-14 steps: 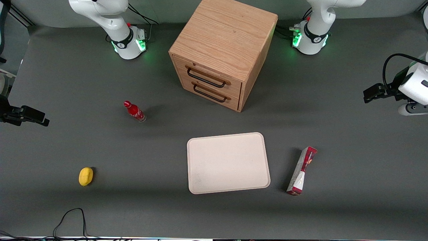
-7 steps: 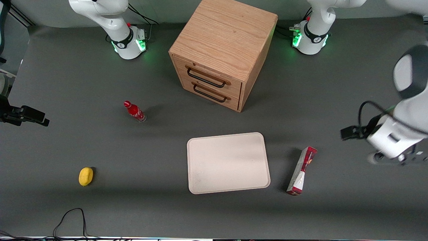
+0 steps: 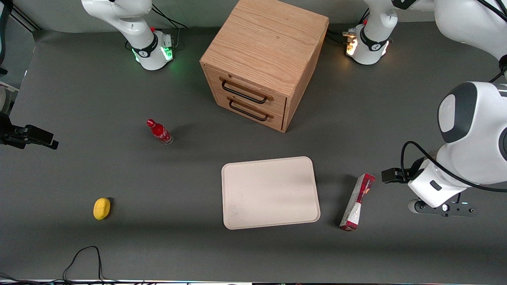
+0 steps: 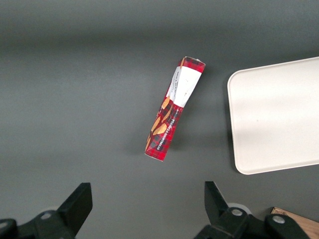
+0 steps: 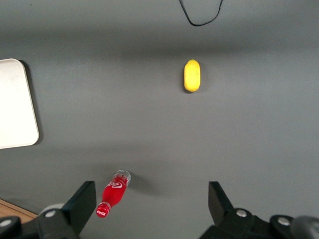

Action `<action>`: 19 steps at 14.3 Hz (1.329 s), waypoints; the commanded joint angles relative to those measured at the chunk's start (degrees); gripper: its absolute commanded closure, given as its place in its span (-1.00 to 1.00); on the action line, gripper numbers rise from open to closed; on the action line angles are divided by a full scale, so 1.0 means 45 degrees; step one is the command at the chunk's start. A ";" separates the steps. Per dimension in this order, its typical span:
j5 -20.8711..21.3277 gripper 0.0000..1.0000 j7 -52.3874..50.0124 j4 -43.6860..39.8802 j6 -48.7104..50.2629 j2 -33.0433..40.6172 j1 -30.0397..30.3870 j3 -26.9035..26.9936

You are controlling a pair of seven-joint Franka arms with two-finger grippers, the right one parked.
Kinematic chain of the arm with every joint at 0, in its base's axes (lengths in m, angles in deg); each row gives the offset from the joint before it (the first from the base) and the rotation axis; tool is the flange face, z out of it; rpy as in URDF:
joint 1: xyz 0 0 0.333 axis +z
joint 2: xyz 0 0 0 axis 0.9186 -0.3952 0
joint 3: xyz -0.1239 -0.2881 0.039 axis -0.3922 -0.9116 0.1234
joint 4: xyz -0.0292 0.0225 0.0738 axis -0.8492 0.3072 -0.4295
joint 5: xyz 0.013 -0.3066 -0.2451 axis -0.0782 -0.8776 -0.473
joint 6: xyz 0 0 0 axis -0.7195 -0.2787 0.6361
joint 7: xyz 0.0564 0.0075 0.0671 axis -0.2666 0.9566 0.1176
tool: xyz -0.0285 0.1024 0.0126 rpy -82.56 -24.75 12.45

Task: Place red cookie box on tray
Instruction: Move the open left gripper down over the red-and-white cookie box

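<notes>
The red cookie box [image 3: 357, 202] lies flat on the grey table beside the tray [image 3: 270, 192], on the side toward the working arm's end. It points slightly askew to the tray's short edge. In the left wrist view the cookie box [image 4: 172, 112] shows its white-grey section and orange marks, with the tray [image 4: 279, 114] next to it. My left gripper [image 3: 441, 208] hovers above the table beside the box, farther toward the working arm's end and apart from it. The gripper [image 4: 147, 191] is open, with only bare table between its fingers.
A wooden two-drawer cabinet [image 3: 263, 59] stands farther from the front camera than the tray. A small red bottle [image 3: 159, 131] and a yellow fruit-like object [image 3: 101, 208] sit toward the parked arm's end. A black cable [image 3: 83, 257] loops at the near edge.
My left arm has swung in from the working arm's end of the table, coming nearer the front camera and closer to the cookie box. The box and tray have not moved.
</notes>
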 commanded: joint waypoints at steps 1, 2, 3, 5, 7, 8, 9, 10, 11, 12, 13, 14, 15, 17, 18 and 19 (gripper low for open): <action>-0.0103 -1.00 0.1985 -0.0027 0.0182 -0.0051 0.0012 -0.0030; -0.0103 -1.00 0.3776 -0.0008 0.0201 -0.0032 0.0012 -0.0030; -0.0122 -1.00 0.5360 0.0012 0.0143 -0.0051 0.0089 -0.0010; -0.0219 -1.00 0.7302 0.0012 -0.0032 -0.0052 0.0129 -0.0030; -0.0201 -1.00 0.7543 -0.0007 -0.0052 -0.0051 0.0013 -0.0030; -0.0201 -1.00 0.7583 -0.0007 -0.0053 -0.0071 -0.0007 -0.0088; -0.0201 -1.00 0.7641 0.0012 -0.0091 -0.0110 -0.0007 -0.0282; -0.0201 -1.00 0.7642 0.0128 -0.0246 -0.0188 0.0012 -0.0303; -0.0201 -1.00 0.7642 0.0439 -0.0461 -0.0188 0.0012 -0.0303; -0.0162 -1.00 0.7680 0.0771 -0.0830 -0.0188 0.0012 -0.0303; -0.0161 -1.00 0.7990 0.1103 -0.1162 -0.0227 -0.0007 -0.0303; -0.0161 -1.00 0.8129 0.1319 -0.1456 -0.0401 -0.0007 -0.0303; -0.0161 -1.00 0.8169 0.1340 -0.1788 -0.0674 -0.0007 -0.0303; -0.0161 -1.00 0.8169 0.1360 -0.2490 -0.1201 -0.0007 -0.0303; -0.0142 -1.00 0.8169 0.1379 -0.2823 -0.1455 -0.0027 -0.0303; -0.0142 -1.00 0.8169 0.1437 -0.3193 -0.1748 -0.0008 -0.0303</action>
